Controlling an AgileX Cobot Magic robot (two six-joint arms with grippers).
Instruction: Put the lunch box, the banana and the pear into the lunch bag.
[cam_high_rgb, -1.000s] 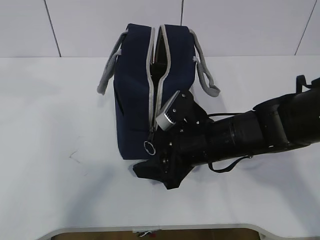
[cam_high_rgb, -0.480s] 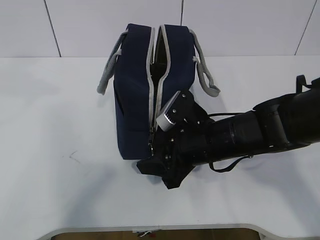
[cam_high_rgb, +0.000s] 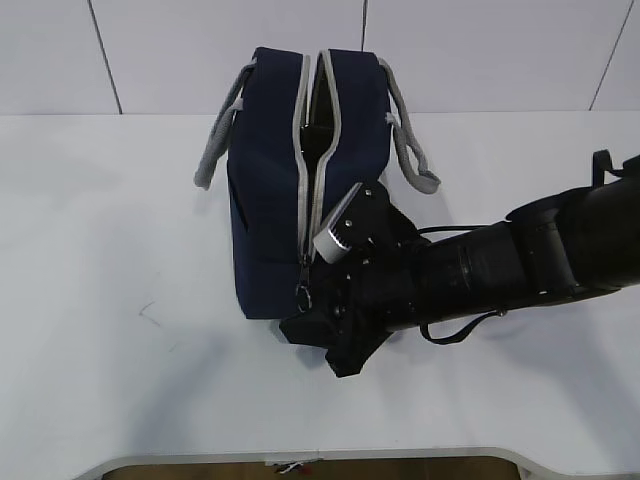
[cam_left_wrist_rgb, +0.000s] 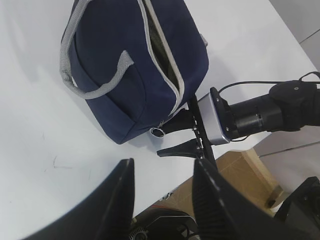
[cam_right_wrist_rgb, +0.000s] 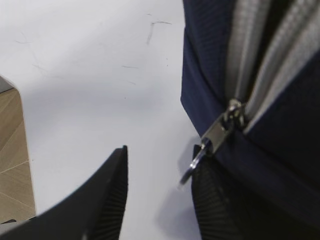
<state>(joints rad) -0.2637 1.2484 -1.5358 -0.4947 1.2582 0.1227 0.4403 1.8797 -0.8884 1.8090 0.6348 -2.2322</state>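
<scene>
**Inspector:** White tabletop, pale panelled wall behind. Lunch bag stands upright at the centre, zipper parted along the top and down the near end, slider low on that end. Ring pull hangs off the slider beside the right gripper.

**Supervisor:** Jaws?

**Inspector:** Right jaws are spread, the ring just at the inner face of one finger; nothing pinched that I can confirm. Left gripper hangs well clear, jaws parted and empty.

**Supervisor:** Lunch box, banana, pear?

**Inspector:** None in view; whether any lies inside the bag I cannot tell.

**Supervisor:** Step in hand?

**Inspector:** By my judgement, working the zipper. Next calls for centring the ring between the fingers before pinching it.
</scene>
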